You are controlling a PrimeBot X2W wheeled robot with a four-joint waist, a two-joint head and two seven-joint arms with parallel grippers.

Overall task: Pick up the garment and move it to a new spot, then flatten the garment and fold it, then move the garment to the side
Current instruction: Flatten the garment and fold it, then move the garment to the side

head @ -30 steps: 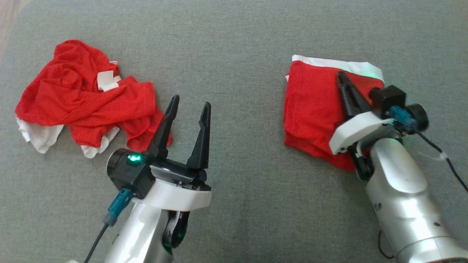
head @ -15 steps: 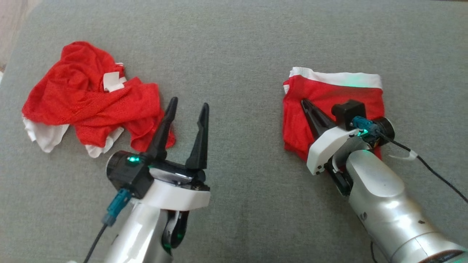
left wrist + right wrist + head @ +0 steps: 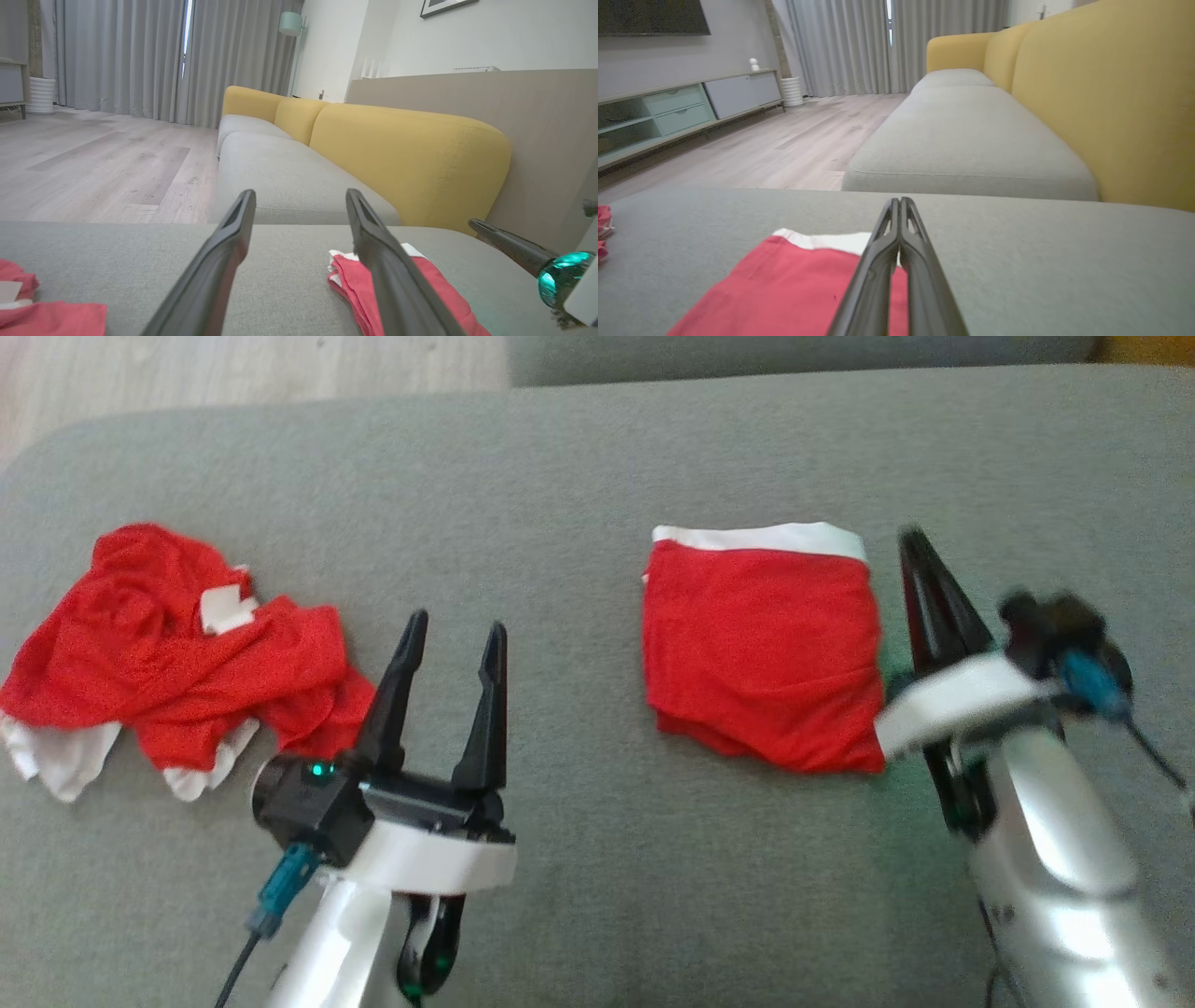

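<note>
A folded red garment [image 3: 761, 649] with a white band along its far edge lies flat on the grey cushion [image 3: 579, 495]. My right gripper [image 3: 910, 537] is shut and holds nothing, its fingers standing just off the garment's right edge. In the right wrist view the shut gripper [image 3: 899, 201] points past the garment [image 3: 784, 280] at its white band. My left gripper [image 3: 457, 622] is open and empty, between the folded garment and a crumpled red and white garment [image 3: 177, 672] at the left. The left wrist view shows the open gripper [image 3: 301, 198], the folded garment [image 3: 345, 275] and the right fingers [image 3: 504, 240].
The cushion's far edge [image 3: 280, 411] meets wooden floor [image 3: 233, 369] at the upper left. A yellow sofa backrest [image 3: 411, 158] runs along the right. A low cabinet [image 3: 682, 107] stands across the room.
My right gripper, still shut, has come off the folded garment and now stands beside its right edge. The head camera has shifted, so the whole picture has slid. The left gripper stays open.
</note>
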